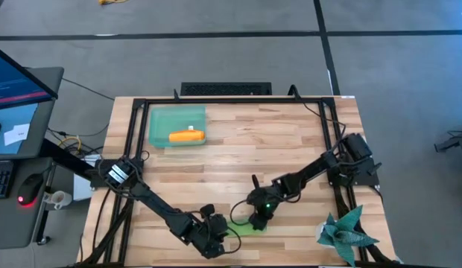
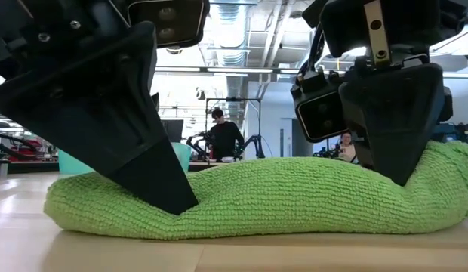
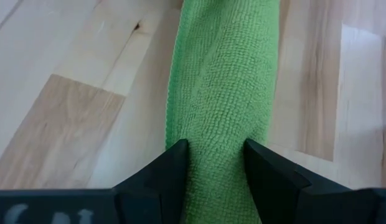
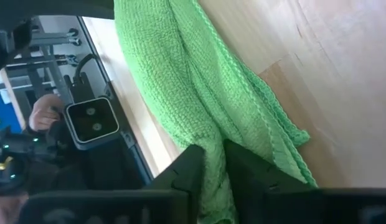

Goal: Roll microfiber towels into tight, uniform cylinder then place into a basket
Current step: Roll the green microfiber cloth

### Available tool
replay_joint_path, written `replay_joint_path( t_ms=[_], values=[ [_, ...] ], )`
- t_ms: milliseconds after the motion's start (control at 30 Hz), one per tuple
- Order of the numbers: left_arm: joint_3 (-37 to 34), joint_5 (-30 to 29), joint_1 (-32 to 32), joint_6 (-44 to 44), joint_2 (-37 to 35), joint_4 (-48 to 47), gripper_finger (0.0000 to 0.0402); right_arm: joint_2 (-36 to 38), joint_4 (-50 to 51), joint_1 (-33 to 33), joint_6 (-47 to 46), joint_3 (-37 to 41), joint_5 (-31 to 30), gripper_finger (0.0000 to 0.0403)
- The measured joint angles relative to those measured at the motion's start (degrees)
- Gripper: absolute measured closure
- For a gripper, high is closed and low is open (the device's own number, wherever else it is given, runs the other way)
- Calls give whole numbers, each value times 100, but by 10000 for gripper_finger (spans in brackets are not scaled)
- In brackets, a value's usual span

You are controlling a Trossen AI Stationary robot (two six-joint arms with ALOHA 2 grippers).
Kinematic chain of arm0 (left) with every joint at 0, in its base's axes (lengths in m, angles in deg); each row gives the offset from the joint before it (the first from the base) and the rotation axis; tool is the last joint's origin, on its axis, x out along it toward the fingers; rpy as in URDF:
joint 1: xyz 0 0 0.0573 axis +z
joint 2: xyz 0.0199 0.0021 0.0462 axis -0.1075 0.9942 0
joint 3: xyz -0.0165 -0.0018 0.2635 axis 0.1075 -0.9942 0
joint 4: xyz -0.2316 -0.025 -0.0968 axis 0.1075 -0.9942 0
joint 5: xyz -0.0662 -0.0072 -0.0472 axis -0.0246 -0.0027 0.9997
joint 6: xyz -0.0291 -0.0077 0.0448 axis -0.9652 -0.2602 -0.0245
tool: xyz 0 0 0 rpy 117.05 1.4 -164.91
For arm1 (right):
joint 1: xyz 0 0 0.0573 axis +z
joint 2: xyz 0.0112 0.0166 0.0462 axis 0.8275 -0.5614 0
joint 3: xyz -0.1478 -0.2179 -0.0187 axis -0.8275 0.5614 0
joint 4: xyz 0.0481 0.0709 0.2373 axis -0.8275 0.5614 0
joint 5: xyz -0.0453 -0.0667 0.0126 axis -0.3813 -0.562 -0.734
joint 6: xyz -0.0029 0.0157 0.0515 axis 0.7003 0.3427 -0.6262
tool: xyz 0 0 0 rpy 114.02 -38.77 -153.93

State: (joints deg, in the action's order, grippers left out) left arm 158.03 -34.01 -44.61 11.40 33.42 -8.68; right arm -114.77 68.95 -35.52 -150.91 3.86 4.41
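The lime green towel (image 2: 294, 196) lies as a loose roll on the table near its front edge, and shows in the high view (image 1: 240, 223) between my two grippers. My left gripper (image 1: 218, 229) is shut on the roll's left part, and my right gripper (image 1: 258, 220) is shut on its right part. The orange towel (image 1: 187, 136) lies rolled inside the teal basket (image 1: 160, 119) at the far left. My left gripper pinches the green roll across its width (image 3: 216, 134) between its two fingers, near the roll's left end. The fingers (image 2: 162, 189) slant down from above and lie across the roll, which rests on the table and is dented there. My right gripper pinches bunched folds of the green towel (image 4: 213, 134), several layers, between its two nearly closed fingers. The fingers (image 2: 396, 162) come down from above at the roll's right part. The towel rests on the table, and a loose hemmed edge (image 4: 286, 134) lies beside the fingers.
A spiky teal star-shaped object (image 1: 346, 231) lies at the near right corner. A black frame rail (image 1: 134, 126) runs round the table's edges. A desk with a monitor (image 1: 19, 82) stands left of the table. People (image 2: 221, 140) show in the room behind.
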Motion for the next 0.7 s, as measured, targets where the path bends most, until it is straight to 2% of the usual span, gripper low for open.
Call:
replay_joint_path(
  t_ms=[133, 300, 533, 700],
  values=[
    [-2, 37, 18, 2, 1, -8, 253, 0, -44, 59, 127, 4, -160, 280],
    [-9, 93, 69, 24, 5, -15, 253, 6, -91, -18, 435, 4, 100, 247],
    [-16, 239, 213, 37, 7, -29, 253, 319, 147, -30, 1328, 31, -137, 251],
    [-22, 242, 280, 35, 7, -32, 253, 841, 912, -31, 1817, 37, -595, 260]
  ],
)
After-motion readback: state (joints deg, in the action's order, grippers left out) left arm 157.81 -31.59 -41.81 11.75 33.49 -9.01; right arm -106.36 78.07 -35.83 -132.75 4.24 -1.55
